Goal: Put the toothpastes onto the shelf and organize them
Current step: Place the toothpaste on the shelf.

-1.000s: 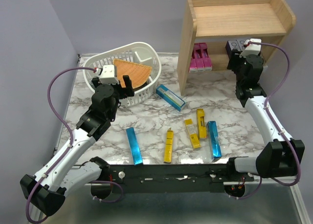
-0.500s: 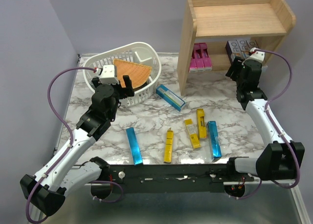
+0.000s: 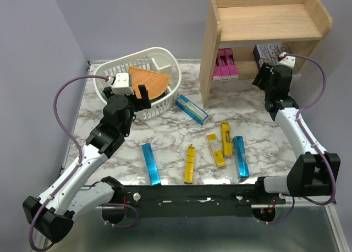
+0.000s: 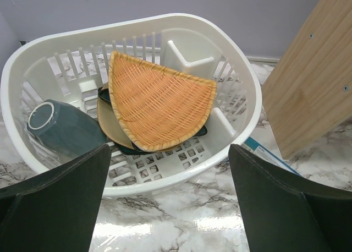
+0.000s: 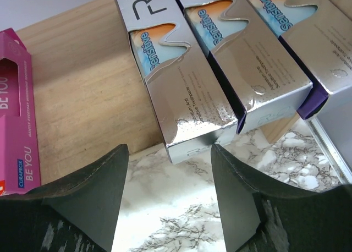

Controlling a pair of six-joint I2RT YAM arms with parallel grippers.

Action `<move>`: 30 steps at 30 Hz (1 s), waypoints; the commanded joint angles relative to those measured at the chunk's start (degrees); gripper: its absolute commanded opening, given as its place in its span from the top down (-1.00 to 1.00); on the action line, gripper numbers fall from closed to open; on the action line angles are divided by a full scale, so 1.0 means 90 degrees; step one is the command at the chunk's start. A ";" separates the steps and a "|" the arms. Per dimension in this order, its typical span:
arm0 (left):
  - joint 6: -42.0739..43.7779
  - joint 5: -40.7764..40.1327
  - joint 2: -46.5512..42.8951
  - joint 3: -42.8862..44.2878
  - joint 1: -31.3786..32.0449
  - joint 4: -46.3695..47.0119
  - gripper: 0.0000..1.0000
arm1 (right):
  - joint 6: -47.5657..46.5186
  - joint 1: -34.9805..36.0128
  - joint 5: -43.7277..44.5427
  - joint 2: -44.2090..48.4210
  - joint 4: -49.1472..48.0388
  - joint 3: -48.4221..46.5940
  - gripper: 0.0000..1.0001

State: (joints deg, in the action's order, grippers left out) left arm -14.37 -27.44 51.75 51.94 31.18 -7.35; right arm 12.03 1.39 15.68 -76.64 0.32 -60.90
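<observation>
Right now 6 toothpastes lie loose on the marble table (image 3: 165, 132): 3 yellow cartons (image 3: 189, 164) and 3 blue cartons (image 3: 150, 164). The shelf (image 3: 264, 21) has 3 purple-silver cartons (image 5: 184, 87) side by side at R of its lower tier, and pink cartons (image 3: 225, 65) at L, 3 as far as I can tell. R gripper (image 5: 169, 169), jaws partly apart & empty, sits just before the silver trio. L gripper (image 4: 170, 172) gapes wide, empty, facing the 1 white basket (image 4: 165, 179).

I see white shells and black joints on my left arm (image 3: 82, 166), lower left, and right arm (image 3: 300, 133), right edge. A purple cable (image 3: 54, 103) loops along each. Black wedge fingers (image 5: 71, 208), scuffed pale.
</observation>
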 commanded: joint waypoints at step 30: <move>0.0073 0.0110 0.0149 0.0020 -0.0027 0.0075 -0.98 | -0.0185 0.0149 -0.2144 -0.0067 -0.1167 -0.0078 -0.38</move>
State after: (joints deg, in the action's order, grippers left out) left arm -14.35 -27.35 52.69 51.94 31.18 -7.38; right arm 9.43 1.91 -3.27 -74.61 -7.27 -59.33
